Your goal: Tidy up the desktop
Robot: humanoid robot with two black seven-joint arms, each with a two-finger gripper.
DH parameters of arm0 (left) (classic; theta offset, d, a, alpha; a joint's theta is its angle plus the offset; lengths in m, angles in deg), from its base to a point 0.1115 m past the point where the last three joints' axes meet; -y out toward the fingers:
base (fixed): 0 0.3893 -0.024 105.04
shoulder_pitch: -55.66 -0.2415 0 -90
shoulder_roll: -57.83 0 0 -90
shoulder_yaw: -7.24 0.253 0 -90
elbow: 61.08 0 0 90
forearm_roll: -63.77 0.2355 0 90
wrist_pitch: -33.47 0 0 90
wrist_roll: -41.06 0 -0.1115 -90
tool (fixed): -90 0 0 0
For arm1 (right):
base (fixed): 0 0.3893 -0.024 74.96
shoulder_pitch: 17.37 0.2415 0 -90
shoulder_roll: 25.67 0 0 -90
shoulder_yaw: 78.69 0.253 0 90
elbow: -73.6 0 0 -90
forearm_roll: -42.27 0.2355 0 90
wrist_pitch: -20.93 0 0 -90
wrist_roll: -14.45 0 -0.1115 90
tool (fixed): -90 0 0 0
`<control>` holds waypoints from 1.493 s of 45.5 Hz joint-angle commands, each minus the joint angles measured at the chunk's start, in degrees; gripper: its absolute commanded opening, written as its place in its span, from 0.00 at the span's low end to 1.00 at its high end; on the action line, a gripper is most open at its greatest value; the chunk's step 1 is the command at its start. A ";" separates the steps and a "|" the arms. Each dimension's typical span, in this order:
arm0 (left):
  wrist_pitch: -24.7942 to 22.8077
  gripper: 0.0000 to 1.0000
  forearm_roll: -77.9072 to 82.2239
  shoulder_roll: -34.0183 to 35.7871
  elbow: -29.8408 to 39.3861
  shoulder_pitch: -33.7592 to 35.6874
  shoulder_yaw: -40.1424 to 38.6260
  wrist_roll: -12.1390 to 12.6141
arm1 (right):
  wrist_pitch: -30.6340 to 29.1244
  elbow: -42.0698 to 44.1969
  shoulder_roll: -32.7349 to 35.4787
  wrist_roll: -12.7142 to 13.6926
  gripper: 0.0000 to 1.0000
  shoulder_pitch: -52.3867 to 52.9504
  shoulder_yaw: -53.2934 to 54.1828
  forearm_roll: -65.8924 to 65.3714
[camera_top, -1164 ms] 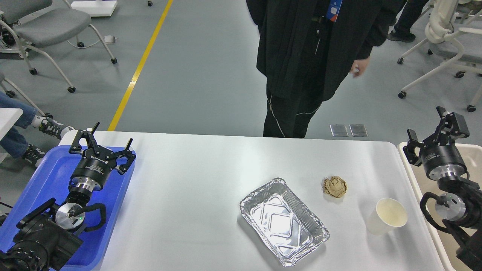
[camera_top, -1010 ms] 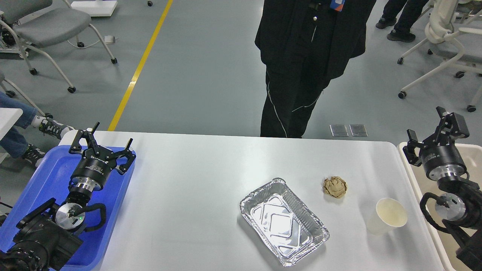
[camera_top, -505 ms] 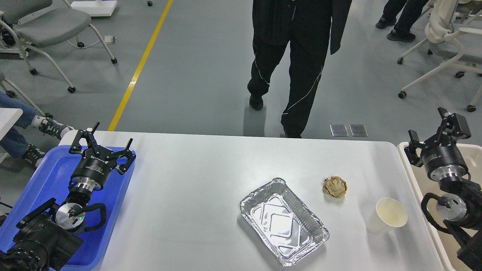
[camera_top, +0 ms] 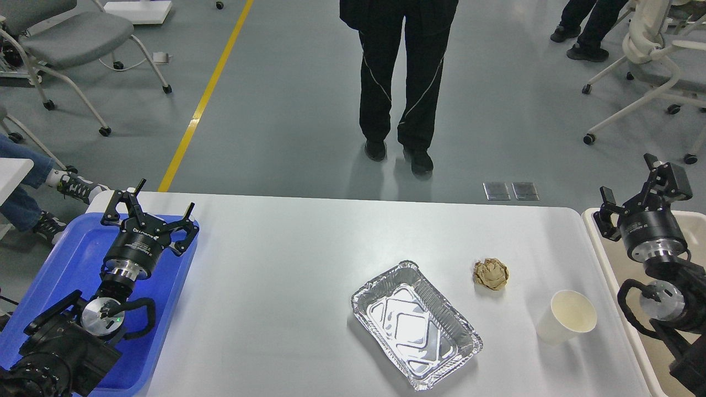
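The white desktop (camera_top: 287, 264) fills the lower view. On it lie an empty foil tray (camera_top: 415, 324), a crumpled brown paper ball (camera_top: 490, 273) and a white paper cup (camera_top: 568, 316) standing near the right edge. My left gripper (camera_top: 150, 208) is open and empty, above the blue plastic tray (camera_top: 66, 259) at the left. My right gripper (camera_top: 640, 190) is open and empty, above the beige bin (camera_top: 698, 226) at the right, apart from the cup.
A person in black (camera_top: 400, 77) stands on the floor beyond the table's far edge. Office chairs stand at the far left (camera_top: 71, 44) and far right (camera_top: 656, 60). A seated person's legs (camera_top: 33, 187) show at the left.
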 commanded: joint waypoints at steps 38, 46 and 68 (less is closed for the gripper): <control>0.00 1.00 0.00 0.00 -0.03 0.00 0.00 0.00 | 0.96 0.59 8.84 0.15 1.00 12.00 -23.33 -0.97; 0.00 1.00 0.00 0.00 0.06 0.00 0.00 0.00 | 0.70 -0.20 15.61 0.41 1.00 20.17 -43.63 -1.06; 0.00 1.00 0.00 0.00 0.06 0.00 0.00 0.00 | -0.10 -16.63 26.69 0.59 1.00 44.53 -81.35 -28.64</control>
